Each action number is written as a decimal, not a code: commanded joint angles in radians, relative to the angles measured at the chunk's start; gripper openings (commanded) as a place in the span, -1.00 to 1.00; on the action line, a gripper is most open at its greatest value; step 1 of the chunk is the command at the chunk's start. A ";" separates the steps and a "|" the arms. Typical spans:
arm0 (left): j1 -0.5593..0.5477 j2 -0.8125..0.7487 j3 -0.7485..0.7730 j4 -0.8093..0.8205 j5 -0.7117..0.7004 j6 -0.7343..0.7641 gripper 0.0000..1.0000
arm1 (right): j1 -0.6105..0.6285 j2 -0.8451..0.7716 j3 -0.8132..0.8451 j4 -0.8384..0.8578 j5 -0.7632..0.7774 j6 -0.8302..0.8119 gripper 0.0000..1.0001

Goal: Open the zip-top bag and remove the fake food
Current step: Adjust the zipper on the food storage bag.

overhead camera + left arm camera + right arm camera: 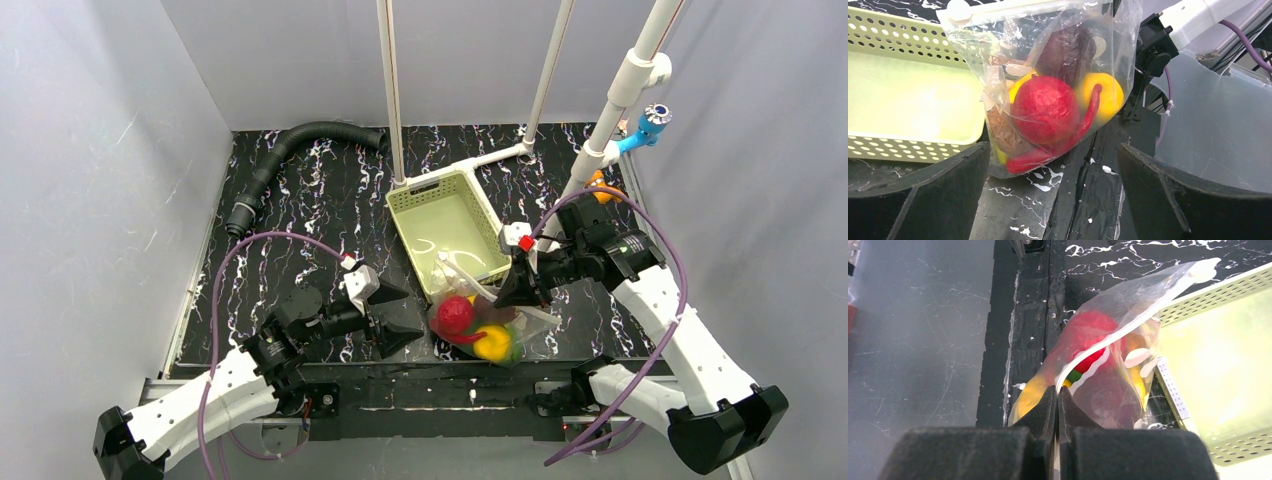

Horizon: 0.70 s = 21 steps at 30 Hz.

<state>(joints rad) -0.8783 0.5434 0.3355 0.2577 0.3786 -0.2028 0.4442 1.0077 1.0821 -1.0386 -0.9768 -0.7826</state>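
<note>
Left arm: it reaches in from the near edge of the desk [300,215], gripper well above the surface, wrist turned toward the near corner of the pale green basket [402,212]. The left end effector [405,316] stands wide open and holds nothing; its two black fingers [923,200] are level, with bare desk between them, short of the bag. Right arm: it is folded at the elbow and comes in from the near right of the basket, wrist tipped down. The right end effector [1058,401] is pinched tight on the top edge of the zip-top bag [520,322], at the white zip strip. The bag sits on the desk against the basket's near side, held up at the pinched edge, its top end reaching over the basket rim. The fake food [1045,110] is all inside the bag: a round red piece, a long red piece, yellow pieces, a dark red one and a glimpse of green. Beyond the basket to its far left lies a black ribbed hose [290,145]; white pipes [392,90] rise just behind the basket.
</note>
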 commanded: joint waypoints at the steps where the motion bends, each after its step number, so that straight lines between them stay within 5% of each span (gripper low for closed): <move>1: 0.006 -0.002 -0.018 0.088 0.042 -0.002 0.97 | -0.002 0.016 0.038 -0.034 -0.078 -0.035 -0.97; 21: 0.006 0.054 -0.053 0.200 0.041 -0.023 0.97 | 0.093 0.134 0.207 -0.163 0.039 -0.103 -0.97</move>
<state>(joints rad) -0.8783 0.5888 0.2893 0.3985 0.4267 -0.2260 0.5274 1.1450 1.2480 -1.1820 -0.9257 -0.8688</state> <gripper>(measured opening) 0.981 0.031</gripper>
